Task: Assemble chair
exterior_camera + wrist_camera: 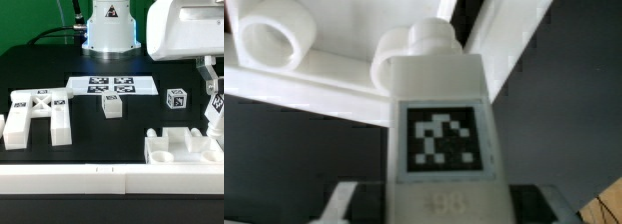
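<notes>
parts, counted: one white plastic H-shaped piece [35, 112]; one white plastic seat block [180, 150]; two small white tagged blocks [112, 106], both well apart from the hand; one long white tagged leg [441, 120]
gripper [213, 112]: partly closed, clamped on the leg
leg: between the fingers [352, 205], round end near the seat block just below the hand
H-shaped piece: well apart from the hand

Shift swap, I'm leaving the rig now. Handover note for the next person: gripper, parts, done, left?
Gripper: shut on a tagged white leg, held close to the seat block at the exterior view's right.
Parts: H-shaped piece at the exterior view's left. The small block and tagged cube lie loose near the marker board.
Done: leg is in the grip; nothing visibly joined.
Left: fit this leg to the seat block, then likely add the other loose parts.
</notes>
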{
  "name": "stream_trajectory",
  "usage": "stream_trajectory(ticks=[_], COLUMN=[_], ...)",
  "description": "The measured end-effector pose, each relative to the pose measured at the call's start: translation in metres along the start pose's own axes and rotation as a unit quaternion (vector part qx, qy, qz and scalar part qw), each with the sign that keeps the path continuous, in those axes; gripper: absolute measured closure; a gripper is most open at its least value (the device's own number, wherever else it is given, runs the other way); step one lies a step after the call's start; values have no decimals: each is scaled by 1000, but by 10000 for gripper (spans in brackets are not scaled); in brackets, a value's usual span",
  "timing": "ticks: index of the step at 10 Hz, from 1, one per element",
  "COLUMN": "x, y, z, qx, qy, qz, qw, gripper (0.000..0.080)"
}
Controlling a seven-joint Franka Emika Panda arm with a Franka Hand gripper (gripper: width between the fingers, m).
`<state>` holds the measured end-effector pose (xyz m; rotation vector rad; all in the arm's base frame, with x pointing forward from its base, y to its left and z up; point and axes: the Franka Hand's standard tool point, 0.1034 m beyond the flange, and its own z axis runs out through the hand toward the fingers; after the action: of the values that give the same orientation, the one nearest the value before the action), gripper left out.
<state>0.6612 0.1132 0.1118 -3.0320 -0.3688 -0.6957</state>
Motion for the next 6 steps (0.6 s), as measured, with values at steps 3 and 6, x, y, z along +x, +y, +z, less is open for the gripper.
stream_trajectory(ticks=[3,6], x=[4,4], y=[2,5], z=[5,10], qx=[-4,-6], qy=[74,70], qz=[-9,-20], qw=[997,997], gripper=[508,508])
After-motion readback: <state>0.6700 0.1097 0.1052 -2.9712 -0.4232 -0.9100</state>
